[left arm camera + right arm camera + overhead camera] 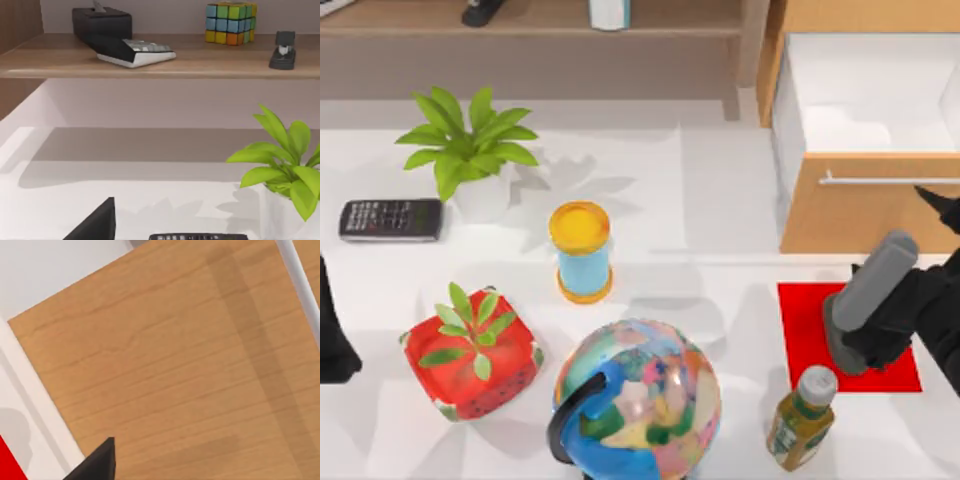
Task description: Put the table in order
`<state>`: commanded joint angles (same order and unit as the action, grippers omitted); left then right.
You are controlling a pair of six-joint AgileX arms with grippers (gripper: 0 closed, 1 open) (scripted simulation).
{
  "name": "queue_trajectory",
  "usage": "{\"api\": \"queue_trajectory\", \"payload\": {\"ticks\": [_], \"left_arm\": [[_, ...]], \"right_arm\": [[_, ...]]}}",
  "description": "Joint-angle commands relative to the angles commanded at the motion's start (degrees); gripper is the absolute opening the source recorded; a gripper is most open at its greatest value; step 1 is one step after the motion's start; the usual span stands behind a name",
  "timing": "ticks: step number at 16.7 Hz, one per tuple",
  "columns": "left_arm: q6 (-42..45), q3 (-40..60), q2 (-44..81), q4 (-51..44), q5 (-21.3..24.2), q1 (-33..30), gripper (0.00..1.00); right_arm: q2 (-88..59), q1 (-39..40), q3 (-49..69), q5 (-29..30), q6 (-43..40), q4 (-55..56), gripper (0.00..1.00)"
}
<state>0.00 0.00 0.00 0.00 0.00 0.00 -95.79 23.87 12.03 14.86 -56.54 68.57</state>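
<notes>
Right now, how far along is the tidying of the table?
Done: the drawer stands open. In hand: nothing; a grey computer mouse lies on the red mat. Left on the table: remote control, globe, bottle, both plants.

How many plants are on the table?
2. One plant in a white pot stands at the back left of the table; one in a red pot stands at the front left, beside the globe.
</notes>
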Motion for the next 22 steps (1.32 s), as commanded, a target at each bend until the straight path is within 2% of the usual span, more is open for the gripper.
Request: {"api": "queue_trajectory", "payload": {"ticks": [5, 10, 14, 22], "left_arm": [[0.0, 0.0, 0.0, 0.0, 0.0, 0.0, 1.0], [0.0, 0.0, 0.0, 0.0, 0.0, 0.0, 1.0], [0.0, 0.0, 0.0, 0.0, 0.0, 0.0, 1.0], [0.0, 0.0, 0.0, 0.0, 0.0, 0.0, 1.0]], "right_arm": [[-7.93, -2.45, -0.33, 3.09, -17.45, 20.13, 1.0], [-14.87, -3.78, 0.51, 5.76, -28.93, 30.25, 1.0], [-17.52, -4.01, 0.29, 6.84, -32.56, 32.1, 1.0], [-17.9, -4.53, 1.88, 6.32, -32.54, 30.92, 1.0]]}}
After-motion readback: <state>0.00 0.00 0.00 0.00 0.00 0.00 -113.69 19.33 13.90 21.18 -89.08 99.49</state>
